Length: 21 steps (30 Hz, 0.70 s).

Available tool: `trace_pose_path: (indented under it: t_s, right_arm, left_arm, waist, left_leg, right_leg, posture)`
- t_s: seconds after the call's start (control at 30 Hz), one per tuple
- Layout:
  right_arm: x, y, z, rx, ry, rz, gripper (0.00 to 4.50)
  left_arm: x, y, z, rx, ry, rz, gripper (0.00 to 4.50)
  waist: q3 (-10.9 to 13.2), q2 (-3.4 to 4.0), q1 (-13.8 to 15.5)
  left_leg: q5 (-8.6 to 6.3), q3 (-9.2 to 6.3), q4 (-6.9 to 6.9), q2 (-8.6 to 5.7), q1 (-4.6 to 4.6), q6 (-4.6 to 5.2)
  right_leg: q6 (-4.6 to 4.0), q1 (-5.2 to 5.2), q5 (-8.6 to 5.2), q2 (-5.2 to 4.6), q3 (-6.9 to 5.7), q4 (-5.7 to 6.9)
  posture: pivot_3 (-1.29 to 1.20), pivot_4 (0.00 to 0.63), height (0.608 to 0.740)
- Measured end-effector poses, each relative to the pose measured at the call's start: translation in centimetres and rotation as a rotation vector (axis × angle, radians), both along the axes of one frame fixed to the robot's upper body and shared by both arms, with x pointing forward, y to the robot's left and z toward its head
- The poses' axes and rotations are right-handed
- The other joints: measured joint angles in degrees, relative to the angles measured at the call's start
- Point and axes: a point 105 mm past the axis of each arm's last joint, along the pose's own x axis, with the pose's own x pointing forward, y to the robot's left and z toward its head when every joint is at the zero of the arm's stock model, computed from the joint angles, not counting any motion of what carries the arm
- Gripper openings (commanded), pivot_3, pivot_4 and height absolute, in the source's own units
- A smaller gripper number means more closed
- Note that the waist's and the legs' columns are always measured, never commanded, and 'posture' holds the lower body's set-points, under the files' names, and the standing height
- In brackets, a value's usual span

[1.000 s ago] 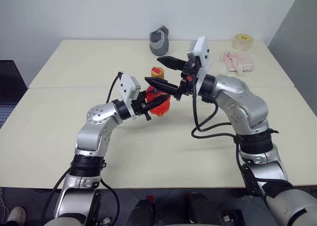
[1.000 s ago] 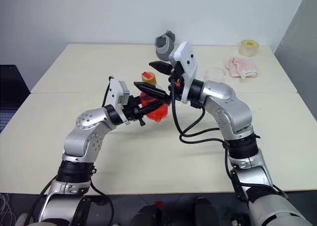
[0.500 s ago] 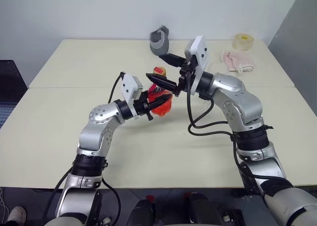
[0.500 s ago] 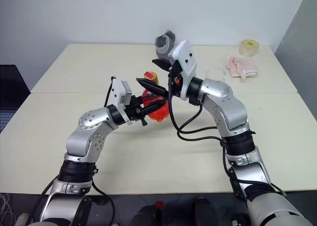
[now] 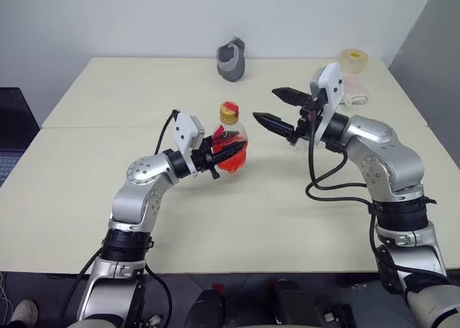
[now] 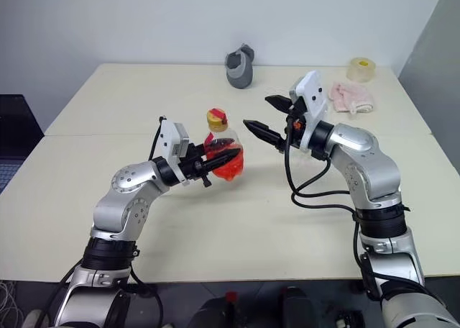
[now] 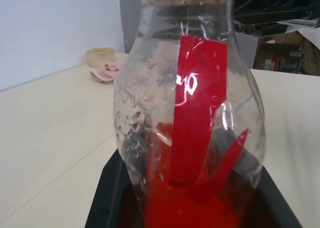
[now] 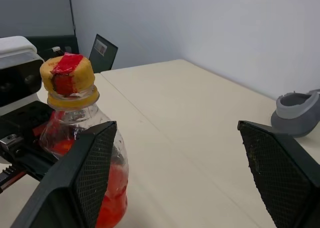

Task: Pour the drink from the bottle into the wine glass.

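Mid-table, L gripper (image 5: 224,154) clamps clear bottle (image 5: 231,144), yellow cap, red drink (image 5: 233,160) low, R gripper (image 5: 280,106) open.

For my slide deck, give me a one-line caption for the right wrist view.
Open right gripper faces the capped bottle, held upright by the left gripper.

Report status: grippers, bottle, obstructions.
Left gripper shut on bottle, upright, cap on. Right gripper open, beside the bottle, apart. Nothing between them.
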Motion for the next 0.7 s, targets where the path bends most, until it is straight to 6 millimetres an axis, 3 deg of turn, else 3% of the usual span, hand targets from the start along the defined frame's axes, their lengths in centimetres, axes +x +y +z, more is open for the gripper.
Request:
trace_pose_path:
  t_s: [0.2,0.43,0.7]
  right_arm:
    - [-1.0,0.6,0.0,0.01,0.017,0.074,4.12]
    - [-3.8,4.2,0.8,0.119,0.081,0.28,4.12]
    - [-3.6,6.3,1.7,0.152,0.053,0.294,4.12]
  left_arm:
    - [0.0,0.0,0.0,0.0,-0.002,-0.001,1.32]
    - [0.0,-0.1,0.6,-0.001,-0.026,-0.006,1.32]
    - [0.1,-0.1,0.5,-0.001,-0.024,-0.008,1.32]
  waist:
    - [0.0,0.0,0.07]
    - [0.0,0.0,0.03]
    - [0.0,0.0,0.0]
  left_leg:
    - [0.0,-0.01,0.01,0.0,-0.01,0.0]
    - [0.02,-0.03,0.02,0.01,-0.01,-0.04]
    - [0.04,-0.03,0.02,-0.02,0.0,-0.08]
  right_leg:
    - [0.0,0.0,0.0,-0.01,-0.01,-0.01]
    - [0.0,0.01,0.0,-0.05,-0.01,0.0]
    - [0.0,0.0,0.0,-0.05,-0.01,0.0]
  posture:
    - [0.0,0.15,0.74]
    - [0.0,0.15,0.74]
    - [0.0,0.15,0.74]
